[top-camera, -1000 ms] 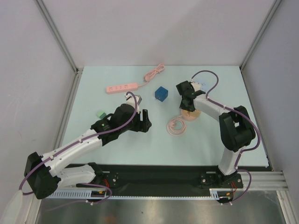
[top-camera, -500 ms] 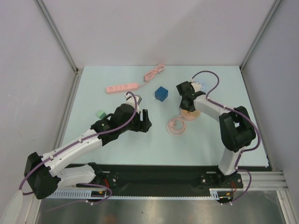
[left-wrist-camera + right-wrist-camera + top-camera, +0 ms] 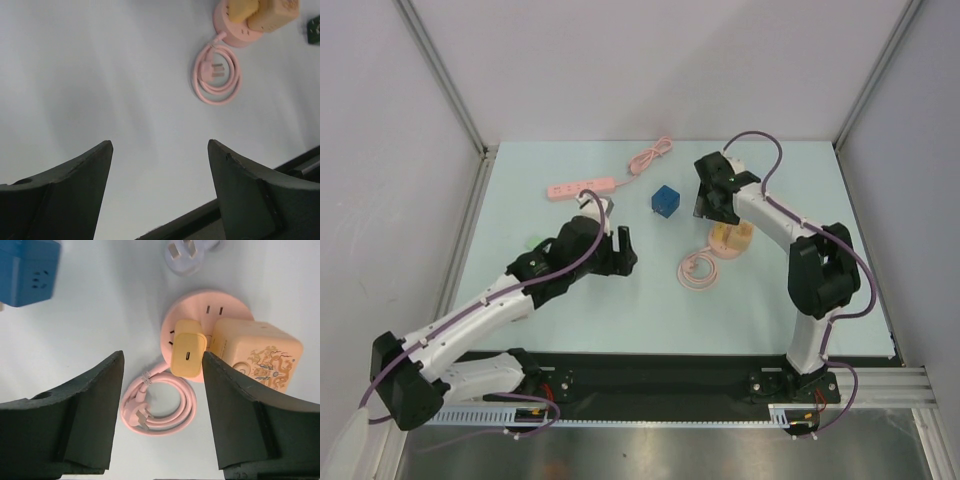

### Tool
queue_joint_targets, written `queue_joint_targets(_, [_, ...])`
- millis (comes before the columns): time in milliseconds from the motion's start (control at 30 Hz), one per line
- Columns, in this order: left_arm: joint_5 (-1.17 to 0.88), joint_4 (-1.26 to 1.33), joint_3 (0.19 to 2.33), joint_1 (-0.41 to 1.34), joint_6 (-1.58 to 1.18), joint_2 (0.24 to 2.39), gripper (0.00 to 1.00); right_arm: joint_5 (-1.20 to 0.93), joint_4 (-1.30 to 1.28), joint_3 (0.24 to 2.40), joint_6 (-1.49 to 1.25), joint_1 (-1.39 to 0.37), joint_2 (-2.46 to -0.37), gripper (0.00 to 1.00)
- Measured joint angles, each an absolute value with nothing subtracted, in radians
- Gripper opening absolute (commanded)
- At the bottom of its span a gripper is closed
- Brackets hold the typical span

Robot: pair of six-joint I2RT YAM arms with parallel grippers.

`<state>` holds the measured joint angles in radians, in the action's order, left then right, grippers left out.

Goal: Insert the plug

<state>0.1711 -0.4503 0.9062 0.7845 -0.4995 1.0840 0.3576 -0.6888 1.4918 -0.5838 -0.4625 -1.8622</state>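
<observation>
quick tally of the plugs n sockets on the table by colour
pink: 2, power strip and round socket
blue: 1, cube socket
yellow: 1, charger, plugged into the round socket
orange: 1, cube adapter, on the round socket
white: 1, loose plug
green: 2, one block at the left, one at the right
total: 8

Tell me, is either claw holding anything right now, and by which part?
Nothing. The left gripper and right gripper are both open, nothing in their jaws; the yellow charger sits in the round pink socket.
</observation>
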Motion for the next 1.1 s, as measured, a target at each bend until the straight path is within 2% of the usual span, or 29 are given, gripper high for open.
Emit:
queue_joint_targets(200, [0.298,-0.515,0.986,0.576,-0.529,1.125,0.81,0.348,-0.731,1.571,-0.525,-0.466,-1.815,0.68])
queue_joint_targets(300, [0.315,-0.527,1.005,0.353,-0.579,1.186,0.81,0.330,-0.727,1.543,-0.498,-0.475,-1.730,0.69])
queue_joint_targets(433, [0.265,-0.530,1.029,0.073,-0.622,1.341,0.81,0.268,-0.699,1.478,-0.448,-0.480,-1.593,0.68])
queue_joint_targets(533, [0.212,-0.529,1.090,-0.044,-0.574,1.504,0.82,0.215,-0.660,1.438,-0.410,-0.482,-1.525,0.69])
queue_joint_targets(700, [0.155,-0.509,1.147,-0.084,-0.463,1.692,0.82,0.129,-0.592,1.341,-0.374,-0.485,-1.471,0.69])
queue_joint_targets(867, [0.111,-0.528,1.223,-0.084,-0.411,1.820,0.73,0.065,-0.557,1.291,-0.359,-0.499,-1.471,0.68])
queue_joint_targets(1000, [0.104,-0.545,1.206,-0.084,-0.418,1.845,0.74,0.036,-0.524,1.290,-0.356,-0.506,-1.476,0.68])
queue_joint_targets(1100, [0.116,-0.533,1.164,-0.084,-0.427,1.829,0.67,0.028,-0.499,1.290,-0.356,-0.516,-1.487,0.68])
